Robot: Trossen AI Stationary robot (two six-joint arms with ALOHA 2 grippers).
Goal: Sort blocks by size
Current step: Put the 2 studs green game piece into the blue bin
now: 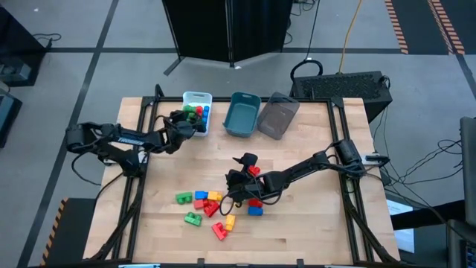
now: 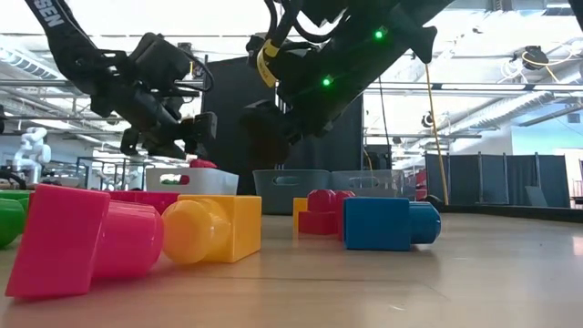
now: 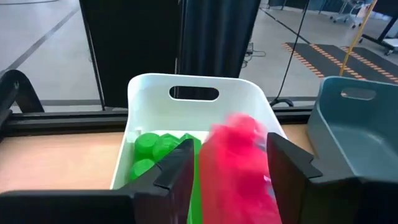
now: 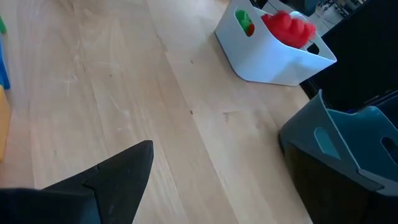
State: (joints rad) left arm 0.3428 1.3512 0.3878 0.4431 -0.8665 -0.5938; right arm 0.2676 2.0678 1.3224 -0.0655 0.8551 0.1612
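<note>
My left gripper (image 1: 186, 119) hangs over the white bin (image 3: 193, 81) at the table's far left, closed on a red block (image 3: 239, 162). The block shows blurred between its two fingers (image 3: 180, 168), at the height of the bin's rim (image 2: 202, 164). Green blocks (image 3: 152, 149) lie inside the bin. My right gripper (image 1: 242, 167) stands open above the far edge of a loose pile of red, yellow, green and blue blocks (image 1: 212, 205) lying on the table's middle. Both of its fingers (image 4: 118, 174) show in the right wrist view, with nothing between them.
A teal bin (image 1: 242, 115) and a grey bin (image 1: 277, 115) stand to the right of the white one along the far edge. Bare wood lies between the bins and the pile. In the low view a yellow block (image 2: 214, 228) and a red block (image 2: 387, 223) lie nearest.
</note>
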